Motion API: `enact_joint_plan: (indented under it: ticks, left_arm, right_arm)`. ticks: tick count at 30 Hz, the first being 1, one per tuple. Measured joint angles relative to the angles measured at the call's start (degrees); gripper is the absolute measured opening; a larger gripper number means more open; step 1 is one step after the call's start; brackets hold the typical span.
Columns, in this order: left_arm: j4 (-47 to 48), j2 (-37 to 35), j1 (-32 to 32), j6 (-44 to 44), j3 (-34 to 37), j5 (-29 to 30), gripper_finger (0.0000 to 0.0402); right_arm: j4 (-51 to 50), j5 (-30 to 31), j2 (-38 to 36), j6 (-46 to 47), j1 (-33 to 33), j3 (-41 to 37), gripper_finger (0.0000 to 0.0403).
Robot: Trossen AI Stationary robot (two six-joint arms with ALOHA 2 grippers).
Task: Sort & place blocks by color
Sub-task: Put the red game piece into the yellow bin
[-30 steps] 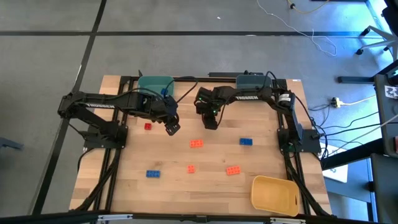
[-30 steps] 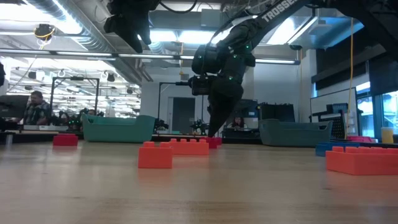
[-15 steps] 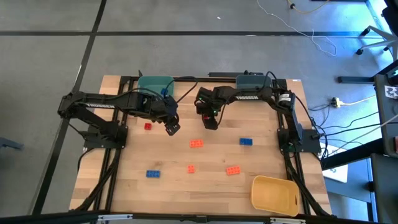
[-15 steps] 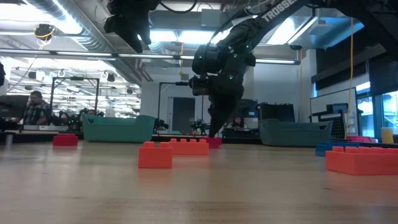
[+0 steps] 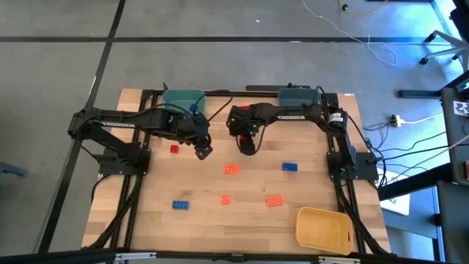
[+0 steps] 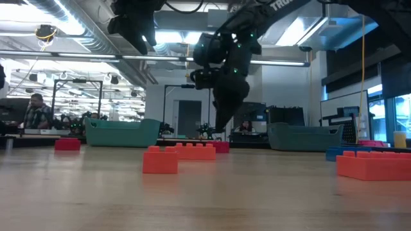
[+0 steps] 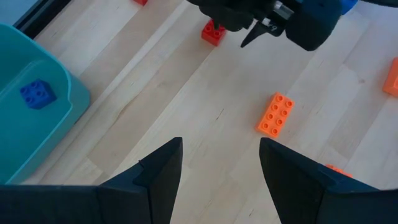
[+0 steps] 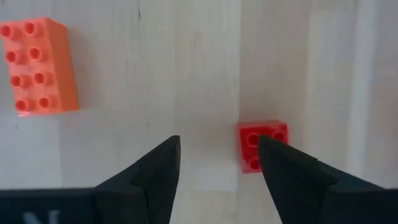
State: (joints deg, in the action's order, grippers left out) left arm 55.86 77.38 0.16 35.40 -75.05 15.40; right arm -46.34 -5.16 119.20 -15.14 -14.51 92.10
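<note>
The right gripper (image 5: 248, 147) hangs above the back middle of the table with its dark fingers (image 8: 152, 171) spread and nothing between them; in its wrist view a small square red brick (image 8: 262, 145) lies on the wood partly behind one fingertip, not gripped, and an oblong orange brick (image 8: 38, 65) with eight studs lies well apart from it. The left gripper (image 5: 203, 151) hovers just to the left of the right one, also parted and empty; its wrist view shows the same orange brick (image 7: 275, 114) and the red square (image 7: 212, 33) under the other arm, and a blue brick (image 7: 37, 94) lying inside the teal bin (image 7: 59, 118).

Seen from above, another red brick (image 5: 174, 149) sits near the left arm; an orange oblong (image 5: 231, 169) lies at the centre; a blue brick (image 5: 290, 166) to its right; a blue brick (image 5: 180, 204), a small orange square (image 5: 225, 198) and an orange oblong (image 5: 275, 200) toward the front.

The table (image 5: 205, 220) is pale wood planks in a black frame; a grey-blue bin (image 5: 295, 94) stands at the back right and a yellow bin (image 5: 322, 229) at the front right corner; the floor around is grey, with cables at the right; the low view shows a workshop with ceiling lights and a person (image 6: 36, 112) seated far off.
</note>
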Motion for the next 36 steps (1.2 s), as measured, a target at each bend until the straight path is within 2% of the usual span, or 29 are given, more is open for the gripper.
enact_joint_plan:
  ticks: [4, 10, 15, 18, 36]
  left_arm:
    - [-0.04, 0.00, 0.02, 0.00, 0.00, 0.00, 0.0208]
    - [-0.09, 0.00, 0.00, 0.00, 0.00, 0.00, 0.0208]
    - [-0.09, 0.00, 0.00, 0.00, 0.00, 0.00, 0.0208]
    - [-0.11, 0.00, 0.01, 0.00, 0.00, 0.00, 0.0208]
    - [-0.13, 0.00, 0.01, 0.00, 0.00, 0.00, 0.0208]
  right_arm:
    - [0.30, 1.62, -0.05, -0.26, 0.12, -0.19, 0.0214]
    - [0.31, 0.24, -0.05, -0.52, -1.68, -1.60, 0.0214]
    - [0.35, -7.19, -0.05, -3.90, -3.40, -1.58, 0.0214]
    - [0.26, -9.28, -0.05, -4.30, -4.12, -1.58, 0.0214]
    - [0.35, -8.01, -0.03, -2.94, -4.60, -1.58, 0.0215]
